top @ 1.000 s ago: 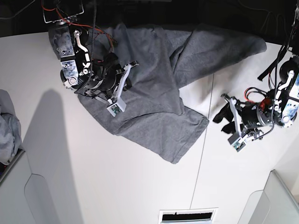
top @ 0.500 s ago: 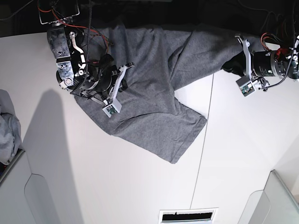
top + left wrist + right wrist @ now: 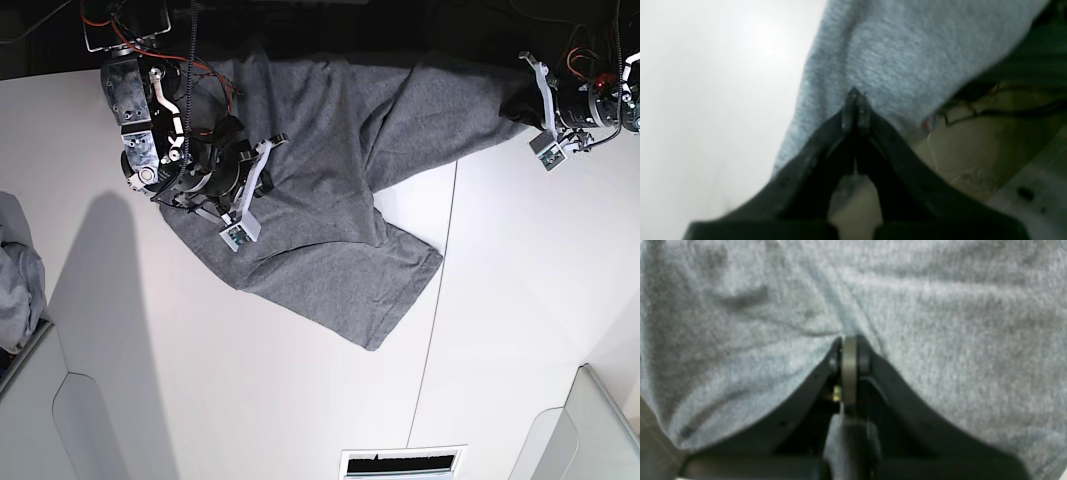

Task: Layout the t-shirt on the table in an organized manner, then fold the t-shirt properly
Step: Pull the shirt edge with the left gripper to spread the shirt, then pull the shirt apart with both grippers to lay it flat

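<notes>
The heather-grey t-shirt (image 3: 330,180) lies crumpled across the far part of the white table (image 3: 300,400), one flap reaching toward the middle. At the shirt's left part, my right gripper (image 3: 225,150) is shut on a pinched fold of it; the right wrist view shows this gripper (image 3: 849,350) with t-shirt cloth (image 3: 940,323) all round. At the far right corner my left gripper (image 3: 515,102) sits at the shirt's end. In the left wrist view that gripper (image 3: 856,103) has its tips pressed together on the t-shirt's (image 3: 907,50) edge, with the table (image 3: 706,100) to the left.
A paler cloth bundle (image 3: 15,270) lies at the left edge above a light grey bin (image 3: 60,420). Another bin (image 3: 590,430) stands at the bottom right. A thin dark seam (image 3: 435,330) crosses the table, and a white slotted plate (image 3: 400,462) sits at the near edge.
My left arm swung from the table's right middle up to the shirt's far right end, and its gripper closed there. The right arm has barely shifted.
</notes>
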